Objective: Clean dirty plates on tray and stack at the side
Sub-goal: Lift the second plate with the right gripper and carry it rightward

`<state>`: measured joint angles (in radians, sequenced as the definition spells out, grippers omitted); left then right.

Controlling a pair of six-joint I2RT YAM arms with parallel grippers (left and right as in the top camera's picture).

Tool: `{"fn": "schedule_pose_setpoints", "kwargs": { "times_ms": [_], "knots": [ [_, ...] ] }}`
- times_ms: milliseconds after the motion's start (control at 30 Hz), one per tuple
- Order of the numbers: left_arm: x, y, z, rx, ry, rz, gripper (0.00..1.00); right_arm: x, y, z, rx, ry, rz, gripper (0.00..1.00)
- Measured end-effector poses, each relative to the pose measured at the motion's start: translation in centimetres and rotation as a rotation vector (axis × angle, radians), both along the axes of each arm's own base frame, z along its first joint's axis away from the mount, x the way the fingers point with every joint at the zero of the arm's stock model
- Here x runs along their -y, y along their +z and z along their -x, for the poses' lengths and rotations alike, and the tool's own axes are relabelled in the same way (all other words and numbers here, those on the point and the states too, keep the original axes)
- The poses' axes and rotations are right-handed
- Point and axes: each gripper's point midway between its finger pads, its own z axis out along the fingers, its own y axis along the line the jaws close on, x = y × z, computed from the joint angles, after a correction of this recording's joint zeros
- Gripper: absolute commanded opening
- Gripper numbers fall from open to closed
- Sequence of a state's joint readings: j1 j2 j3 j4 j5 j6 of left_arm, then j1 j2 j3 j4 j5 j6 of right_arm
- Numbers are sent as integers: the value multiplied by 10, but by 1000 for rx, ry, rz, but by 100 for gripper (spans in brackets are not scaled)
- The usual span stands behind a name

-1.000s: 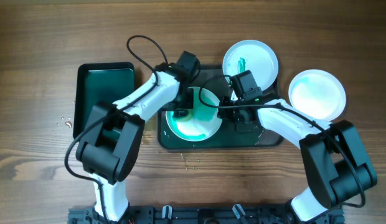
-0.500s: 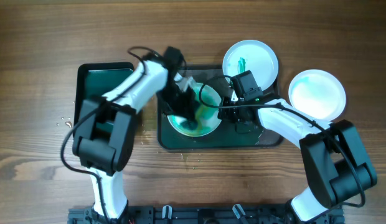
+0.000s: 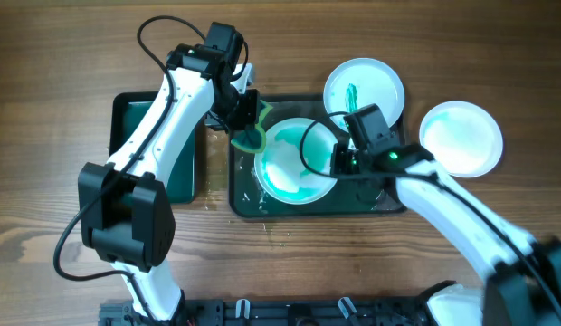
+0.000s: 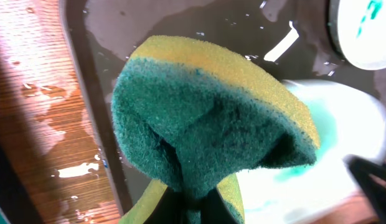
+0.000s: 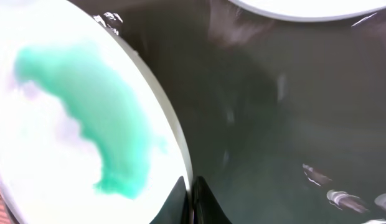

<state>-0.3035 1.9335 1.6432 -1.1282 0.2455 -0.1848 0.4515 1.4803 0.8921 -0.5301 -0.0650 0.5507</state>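
Left gripper point(image 3: 248, 122) pinches a folded green-and-yellow sponge point(image 4: 205, 118) over the top-left corner of the wet tray point(image 3: 317, 205). Right gripper point(image 5: 192, 198) fingers pinch the rim of the teal-smeared plate point(image 3: 297, 163) above tray centre. Streaked white plate point(image 3: 364, 89) sits on the tray's top-right corner, pale blue plate point(image 3: 460, 136) on the table point(image 3: 63, 54) right of the tray

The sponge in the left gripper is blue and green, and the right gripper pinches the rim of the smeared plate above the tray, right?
Not quite. The left wrist view shows the sponge is yellow and green. The rest holds: the left gripper holds it, and the right gripper pinches the rim of the smeared plate above the tray.
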Motion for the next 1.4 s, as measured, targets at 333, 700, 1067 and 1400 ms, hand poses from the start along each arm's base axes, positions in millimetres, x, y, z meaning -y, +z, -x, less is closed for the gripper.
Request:
{"fn": "schedule_pose_setpoints", "kwargs": {
  "times_ms": [333,700,1067,1400],
  "knots": [
    [-8,-2,-5,22,24,-49,4,48,60,6,239,-77,277,4],
    [-9,-2,-9,29,57,-52,4,66,95,-1,457,-79,604,5],
    [-8,-1,-13,40,83,-46,4,34,190,-4,851,-40,984,4],
    [-8,-1,-13,40,86,-47,4,36,220,3,875,-37,1163,4]
  ]
}}
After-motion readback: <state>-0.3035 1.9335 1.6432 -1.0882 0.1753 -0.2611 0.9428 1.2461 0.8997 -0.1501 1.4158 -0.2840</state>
